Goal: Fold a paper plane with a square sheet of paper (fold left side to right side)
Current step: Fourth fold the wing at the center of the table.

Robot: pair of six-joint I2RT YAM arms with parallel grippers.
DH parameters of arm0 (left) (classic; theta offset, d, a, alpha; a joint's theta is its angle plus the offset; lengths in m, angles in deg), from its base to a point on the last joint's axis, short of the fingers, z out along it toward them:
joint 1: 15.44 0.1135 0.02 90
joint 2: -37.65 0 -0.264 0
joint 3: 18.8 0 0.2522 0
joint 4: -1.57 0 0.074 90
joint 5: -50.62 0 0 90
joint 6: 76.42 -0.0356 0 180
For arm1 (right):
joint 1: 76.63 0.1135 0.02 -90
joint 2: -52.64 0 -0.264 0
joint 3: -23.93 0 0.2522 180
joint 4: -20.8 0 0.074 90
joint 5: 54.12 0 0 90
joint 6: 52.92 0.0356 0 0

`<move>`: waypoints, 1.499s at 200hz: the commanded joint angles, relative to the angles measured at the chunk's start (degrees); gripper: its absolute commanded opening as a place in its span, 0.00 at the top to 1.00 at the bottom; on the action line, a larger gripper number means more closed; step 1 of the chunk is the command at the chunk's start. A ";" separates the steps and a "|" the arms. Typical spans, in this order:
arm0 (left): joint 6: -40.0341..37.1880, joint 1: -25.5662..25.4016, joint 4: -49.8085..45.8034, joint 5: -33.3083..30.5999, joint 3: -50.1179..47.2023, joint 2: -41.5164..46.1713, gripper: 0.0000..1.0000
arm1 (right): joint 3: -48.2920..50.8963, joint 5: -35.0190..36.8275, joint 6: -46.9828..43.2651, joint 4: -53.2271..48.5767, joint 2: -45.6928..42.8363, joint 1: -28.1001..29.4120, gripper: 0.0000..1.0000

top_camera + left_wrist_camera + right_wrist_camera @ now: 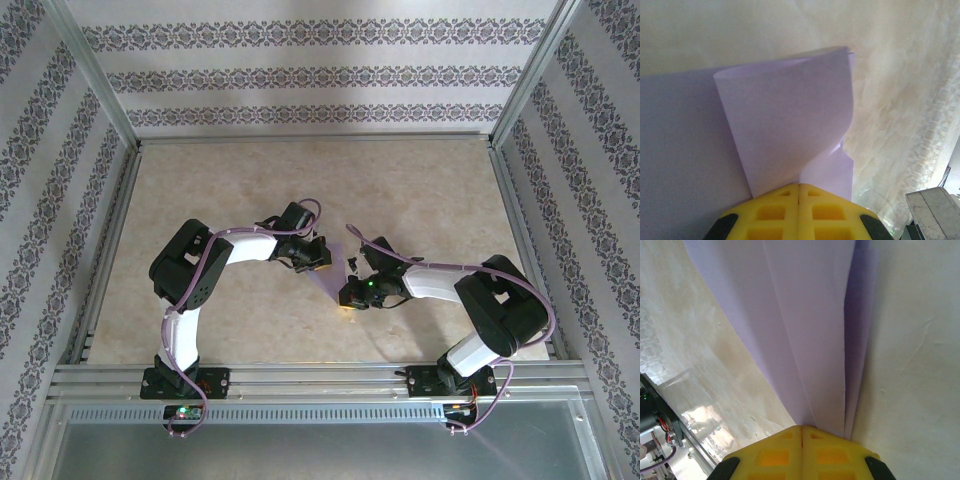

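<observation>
The lavender-purple sheet of paper [328, 278] lies folded on the table between the two arms, showing as a small pointed patch. My left gripper [318, 262] is at its upper left end. In the left wrist view the yellow fingertips [800, 185] are pressed together, and a flap of the paper [785, 125] rises from them and curls over at the top. My right gripper [352, 285] is at the paper's lower right end. Its fingertips [802, 427] are also together, with several long folded layers of the paper [810, 340] fanning away from them.
The beige tabletop [420, 200] is bounded by metal rails and patterned walls on three sides. The arm bases [185, 380] stand on the near rail. A cable and part of the other arm [655, 425] sit at the left edge of the right wrist view.
</observation>
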 commanded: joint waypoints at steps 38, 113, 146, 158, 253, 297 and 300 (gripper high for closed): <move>-1.78 -0.21 -7.56 -7.57 -0.81 -4.55 1.00 | 4.99 0.95 0.56 -3.10 -2.07 1.00 0.99; -1.60 -0.27 -7.74 -7.73 -0.77 -4.11 1.00 | 5.98 -1.32 1.06 -6.99 -12.59 0.50 0.99; -1.44 -0.54 -7.50 -7.61 -0.78 -4.10 1.00 | 3.12 -1.47 1.25 -8.66 -19.24 -1.89 0.98; -1.38 -0.54 -7.39 -7.61 -0.73 -4.07 1.00 | 2.60 -1.43 1.98 -5.78 -18.87 -2.61 0.98; -1.45 -0.63 -7.37 -7.33 -0.31 -3.92 1.00 | -1.15 4.05 4.00 6.80 -3.00 -3.04 1.00; -1.51 -0.71 -7.31 -7.44 -0.54 -3.67 1.00 | -1.00 5.58 2.56 5.13 -0.09 -2.95 1.00; -1.51 -0.71 -7.30 -7.53 -0.54 -3.63 1.00 | -0.96 5.67 2.55 5.09 -0.02 -2.96 1.00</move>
